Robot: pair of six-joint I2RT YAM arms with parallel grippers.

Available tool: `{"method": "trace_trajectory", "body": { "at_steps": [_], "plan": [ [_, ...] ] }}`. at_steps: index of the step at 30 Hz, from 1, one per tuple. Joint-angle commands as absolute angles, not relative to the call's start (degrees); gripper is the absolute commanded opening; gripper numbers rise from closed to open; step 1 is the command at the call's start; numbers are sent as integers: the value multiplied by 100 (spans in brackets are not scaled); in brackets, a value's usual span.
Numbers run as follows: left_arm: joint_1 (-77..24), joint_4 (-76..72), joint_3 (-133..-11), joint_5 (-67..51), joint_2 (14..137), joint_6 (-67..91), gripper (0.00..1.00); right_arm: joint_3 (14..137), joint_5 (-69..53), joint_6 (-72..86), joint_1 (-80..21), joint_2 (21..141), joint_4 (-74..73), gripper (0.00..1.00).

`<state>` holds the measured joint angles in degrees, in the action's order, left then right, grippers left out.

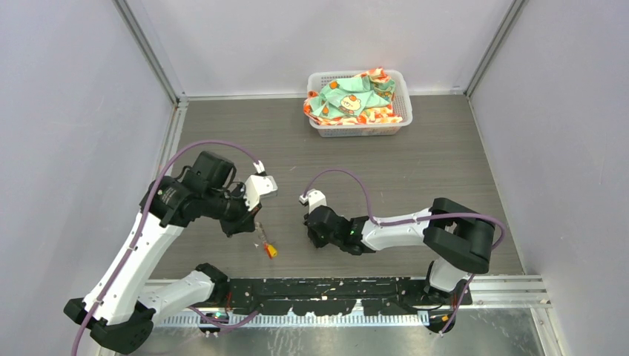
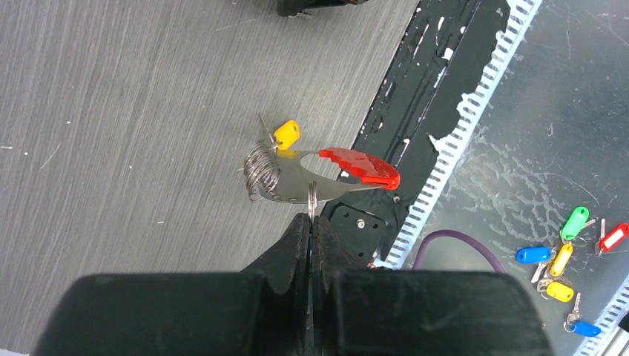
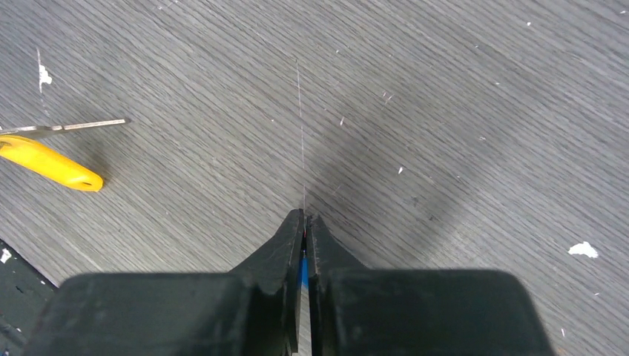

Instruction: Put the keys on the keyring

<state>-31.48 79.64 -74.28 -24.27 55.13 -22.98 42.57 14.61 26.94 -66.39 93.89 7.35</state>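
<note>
My left gripper (image 2: 311, 216) is shut on the keyring (image 2: 312, 194), pinching its thin ring edge-on well above the table. Beyond the fingertips hang the keyring's wire bunch (image 2: 261, 172) and its long red tag (image 2: 363, 167). The yellow-tagged key (image 2: 286, 134) lies right against the bunch; I cannot tell whether it is threaded on. From above, the yellow tag (image 1: 271, 251) sits below the left gripper (image 1: 252, 222). My right gripper (image 1: 311, 233) is a short way to the right, low over the table. Its fingers (image 3: 305, 215) are shut on the blue-tagged key (image 3: 303, 271), seen only as a blue sliver.
A white basket (image 1: 360, 127) holding patterned cloth stands at the back of the table. A black rail (image 1: 334, 289) runs along the near edge. Below that edge, several spare tagged keys (image 2: 564, 252) lie on a grey surface. Grey walls close in both sides.
</note>
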Motion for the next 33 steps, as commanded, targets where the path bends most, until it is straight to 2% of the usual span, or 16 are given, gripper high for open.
{"method": "trace_trajectory", "body": {
  "at_steps": [1, 6, 9, 11, 33],
  "plan": [
    [-3129, 7972, -7677, -2562, 5445, -2344, 0, 4400, 1632, 2567, -6629, 9246, 823, 11],
    [-3126, 7972, -7672, -2557, 5424, -2347, 0, 4467, 1639, 2470, -6631, 8945, 528, 23],
    [-3125, 7973, -7674, -2544, 5406, -2347, 0, 4427, 1477, 2452, -6634, 8805, 468, 37],
    [-3129, 7964, -7668, -2540, 5393, -2349, 0, 4413, 1370, 2470, -6628, 8718, 435, 40],
    [-3120, 7989, -7667, -2486, 5309, -2366, 0, 4008, 929, 3285, -6367, 8756, 450, 50]
  ]
}}
